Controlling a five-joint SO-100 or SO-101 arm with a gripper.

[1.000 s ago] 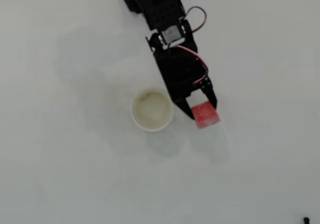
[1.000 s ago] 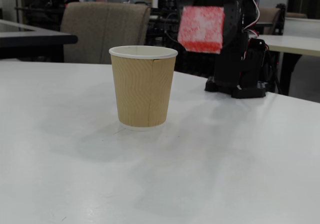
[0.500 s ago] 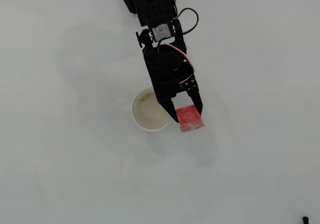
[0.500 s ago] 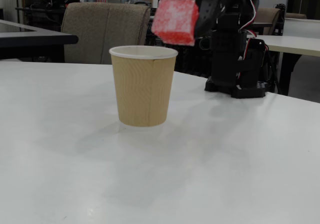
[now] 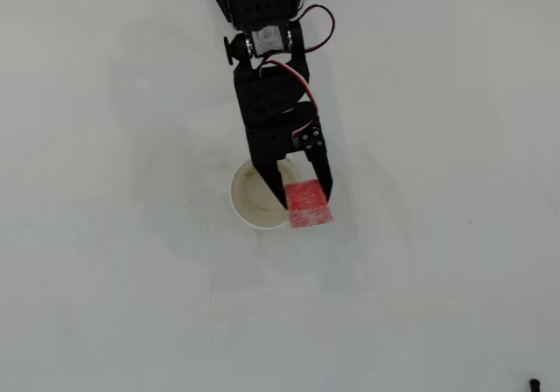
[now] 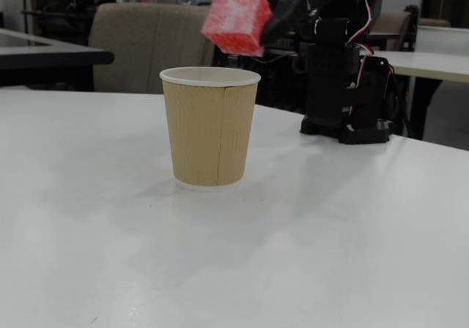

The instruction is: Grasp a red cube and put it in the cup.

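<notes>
Gripper [image 5: 306, 201] jaws clamped on red cube [image 6: 236, 22], held above right rim of upright paper cup [image 6: 210, 127] on white table [image 6: 330, 233].

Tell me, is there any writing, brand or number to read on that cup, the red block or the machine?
None can be read.
The brown ribbed paper cup is plain.
The speckled red foam cube carries no print.
The black robot arm and its end effector show no legible label in either view.

Overhead looks straight down; fixed view low, table-level, near cup [image 6: 210, 127].
</notes>
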